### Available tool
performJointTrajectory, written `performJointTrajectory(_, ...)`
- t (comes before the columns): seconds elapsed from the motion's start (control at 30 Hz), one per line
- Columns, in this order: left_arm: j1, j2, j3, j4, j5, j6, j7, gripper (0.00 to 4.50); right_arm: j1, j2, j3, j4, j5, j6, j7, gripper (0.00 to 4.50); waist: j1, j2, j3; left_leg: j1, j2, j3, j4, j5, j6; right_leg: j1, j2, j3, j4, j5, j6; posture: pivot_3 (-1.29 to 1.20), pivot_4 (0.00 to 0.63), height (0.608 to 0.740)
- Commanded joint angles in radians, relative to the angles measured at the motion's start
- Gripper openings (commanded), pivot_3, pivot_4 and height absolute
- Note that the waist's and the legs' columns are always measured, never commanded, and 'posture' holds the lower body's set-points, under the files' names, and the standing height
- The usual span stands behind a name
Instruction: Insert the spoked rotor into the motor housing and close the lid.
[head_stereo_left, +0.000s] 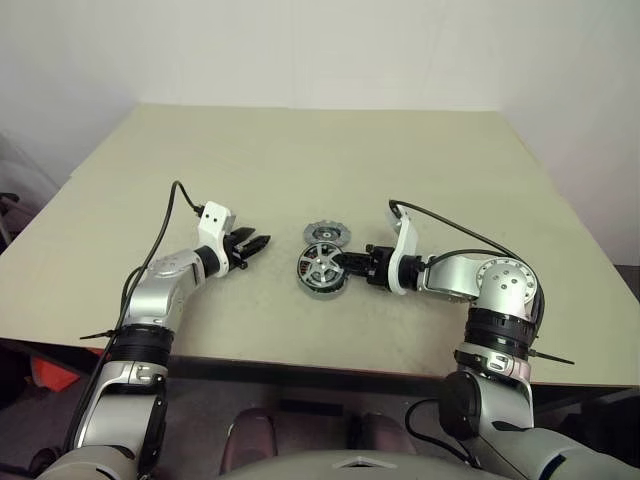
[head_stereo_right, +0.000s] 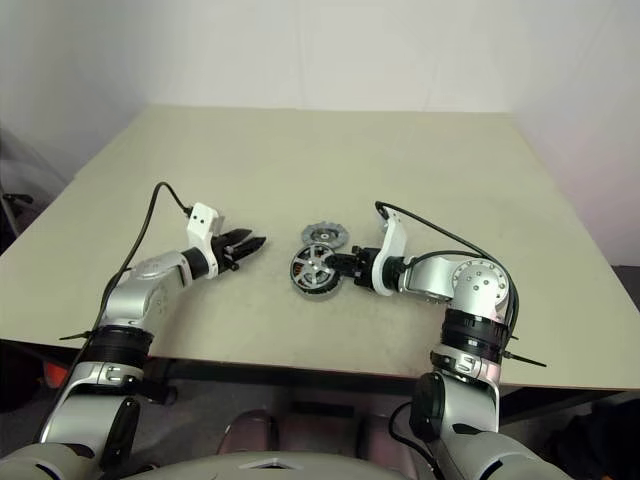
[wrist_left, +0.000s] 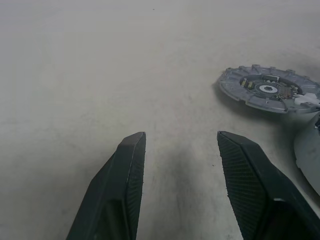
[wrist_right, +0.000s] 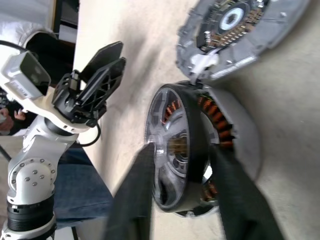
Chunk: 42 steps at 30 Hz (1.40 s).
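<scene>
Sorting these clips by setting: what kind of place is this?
Probably a lab or test room: a bare beige table against plain white walls, with only motor parts on it, a spoked rotor in the copper-wound motor housing and a lid.

Silver arms with black cables, white wrist cameras, seemingly ribbed black pincer fingers (wrist_left: 125, 185).
</scene>
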Motion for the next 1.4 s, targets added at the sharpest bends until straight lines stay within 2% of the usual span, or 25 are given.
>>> performJointTrajectory(0.03, -0.020, 0.012, 0.016, -0.021, -0.003, -0.017, -0.002, 2.44, -0.014, -0.003, 0.005, -0.047, 0.003, 0.005, 0.000, 2.95, 0.000, 0.000, 0.000, 0.000, 0.000, 0.000, 0.000, 0.000, 0.000, 0.001, 0.000, 0.000, 0.000, -0.001, -0.002, 0.00, 0.000, 0.740)
performJointTrajectory(0.07, -0.020, 0.012, 0.016, -0.021, -0.002, -0.017, -0.001, 2.44, -0.013, -0.006, 0.006, -0.054, 0.002, 0.005, 0.004, 3.30, 0.000, 0.000, 0.000, 0.002, 0.000, 0.000, 0.000, 0.000, 0.000, 0.003, 0.000, 0.000, 0.000, -0.001, -0.001, 0.00, 0.000, 0.740)
performJointTrajectory(0.5, -0.029, 0.008, 0.010, -0.013, -0.002, -0.017, -0.005, 2.44, 0.016, -0.055, 0.055, -0.202, -0.001, 0.005, 0.050, 3.30, 0.003, 0.000, 0.000, 0.001, -0.001, -0.001, 0.000, 0.000, 0.000, 0.003, -0.002, -0.002, -0.001, -0.001, 0.000, 0.00, 0.000, 0.740)
performJointTrajectory(0.67, -0.037, 0.007, 0.008, -0.001, 0.001, -0.023, -0.008, 2.44, 0.063, -0.248, 0.340, -0.348, -0.155, -0.235, 0.261, 3.30, 0.009, 0.000, 0.000, 0.001, -0.002, -0.001, 0.000, 0.000, 0.000, 0.004, -0.004, -0.002, -0.001, -0.001, 0.000, 0.00, 0.000, 0.740)
performJointTrajectory(0.73, -0.040, 0.006, 0.008, 0.003, 0.001, -0.025, -0.009, 2.44, 0.079, -0.311, 0.452, -0.357, -0.248, -0.361, 0.335, 3.30, 0.009, 0.000, 0.000, 0.001, -0.002, -0.001, 0.000, 0.000, 0.000, 0.004, -0.004, -0.002, -0.001, 0.000, 0.003, 0.00, 0.000, 0.740)
performJointTrajectory(0.8, -0.045, 0.004, 0.007, 0.007, 0.003, -0.028, -0.007, 2.44, 0.068, -0.368, 0.607, -0.335, -0.406, -0.537, 0.397, 3.30, 0.006, 0.000, 0.000, 0.001, -0.002, -0.001, 0.000, 0.000, 0.000, 0.004, -0.003, -0.002, -0.001, -0.001, 0.004, 0.00, 0.000, 0.740)
performJointTrajectory(0.9, -0.046, 0.005, 0.008, 0.006, 0.002, -0.028, -0.006, 2.44, 0.049, -0.370, 0.699, -0.319, -0.494, -0.653, 0.462, 2.71, 0.002, 0.000, 0.000, 0.001, -0.002, -0.001, 0.000, 0.000, 0.000, 0.004, -0.003, -0.002, 0.000, -0.002, 0.001, 0.00, 0.000, 0.740)
performJointTrajectory(1.13, -0.030, 0.015, 0.017, -0.008, -0.001, -0.025, -0.001, 2.44, 0.064, -0.364, 0.738, -0.360, -0.532, -0.663, 0.545, 0.22, 0.003, -0.001, 0.000, -0.001, -0.002, -0.001, 0.002, 0.000, 0.001, 0.004, -0.003, -0.002, -0.001, -0.002, -0.001, 0.00, 0.000, 0.740)
performJointTrajectory(1.4, -0.027, 0.016, 0.015, -0.014, -0.001, -0.021, 0.003, 2.44, 0.080, -0.340, 0.761, -0.319, -0.575, -0.651, 0.572, 0.22, 0.001, -0.001, 0.000, 0.000, -0.002, -0.001, 0.003, 0.000, 0.001, 0.004, -0.003, -0.002, 0.000, -0.002, -0.001, 0.00, 0.000, 0.740)
